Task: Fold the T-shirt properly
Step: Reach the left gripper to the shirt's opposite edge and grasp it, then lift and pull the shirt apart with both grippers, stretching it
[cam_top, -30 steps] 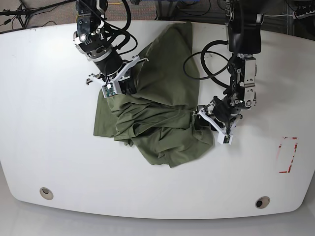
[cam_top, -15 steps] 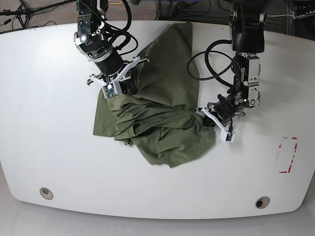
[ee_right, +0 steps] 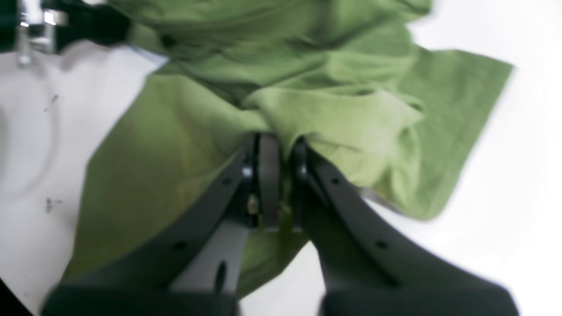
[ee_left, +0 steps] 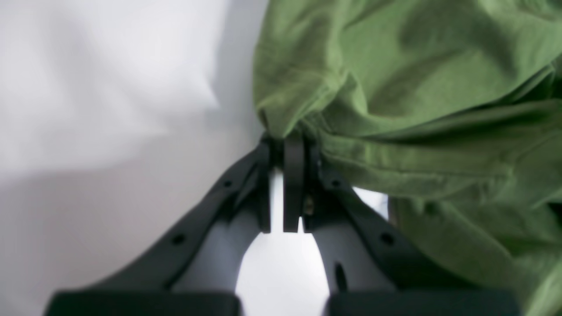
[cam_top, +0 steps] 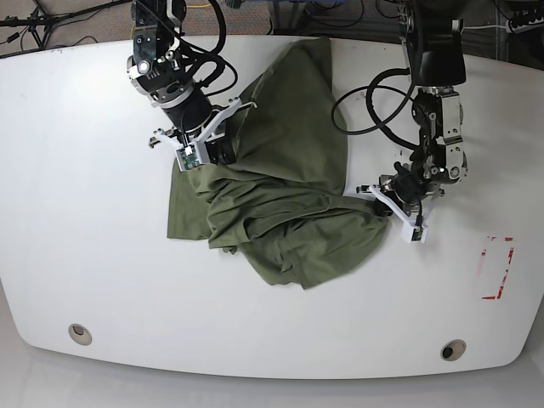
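The olive-green T-shirt [cam_top: 285,183] lies crumpled in the middle of the white table [cam_top: 76,212], one end reaching the far edge. My left gripper [cam_top: 387,206] is at the shirt's right edge, shut on a bunched fold of the T-shirt [ee_left: 395,87]; in the left wrist view the left gripper [ee_left: 287,145] pinches cloth at its tips. My right gripper [cam_top: 201,151] is at the shirt's upper left, shut on cloth. In the right wrist view the right gripper [ee_right: 275,147] has a fold of the T-shirt [ee_right: 333,114] clamped between its fingers.
A red taped rectangle [cam_top: 497,268] marks the table at the right. Two round holes [cam_top: 80,333] [cam_top: 453,349] sit near the front edge. Black cables [cam_top: 361,93] loop from the left arm over the table beside the shirt.
My left gripper has pulled the shirt's right edge further to the right, stretching the cloth. The right gripper has stayed in place, and the shirt's left part has drawn in a little.
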Available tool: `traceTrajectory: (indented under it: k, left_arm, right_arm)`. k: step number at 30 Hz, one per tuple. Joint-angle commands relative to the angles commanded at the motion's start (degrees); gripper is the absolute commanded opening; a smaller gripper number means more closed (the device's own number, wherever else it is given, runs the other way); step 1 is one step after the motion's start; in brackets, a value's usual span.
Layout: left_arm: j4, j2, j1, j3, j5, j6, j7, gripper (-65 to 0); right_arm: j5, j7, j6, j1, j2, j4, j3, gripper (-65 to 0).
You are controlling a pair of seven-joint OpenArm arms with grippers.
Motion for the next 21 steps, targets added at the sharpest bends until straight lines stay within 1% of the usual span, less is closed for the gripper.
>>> traceTrajectory:
  k: [6,8,20,21]
  left_arm:
    - [6.1,-1.7,-0.5,1.5,-0.2,0.5,0.4,-64.8]
    - [12.5,-3.4,-1.4,3.5,0.0,1.0,0.6,-64.3]
    - [13.9,-3.7,-3.8,4.2,0.1,1.2,0.6,-63.8]
    - [13.9,-3.7,-4.7,3.8,0.0,1.1,0.8,-63.9]
  right_arm:
    - [-0.1,0.1,0.09,0.4,0.2,0.5,0.0,-63.7]
    - [-0.2,-0.1,-0.01,1.8,0.7,0.9,-0.1,-63.9]
    - [-0.3,-0.3,-0.01,4.9,1.1,1.1,-0.2,-64.1]
    - [-0.2,-0.4,0.05,6.4,0.9,1.0,-0.1,-64.1]
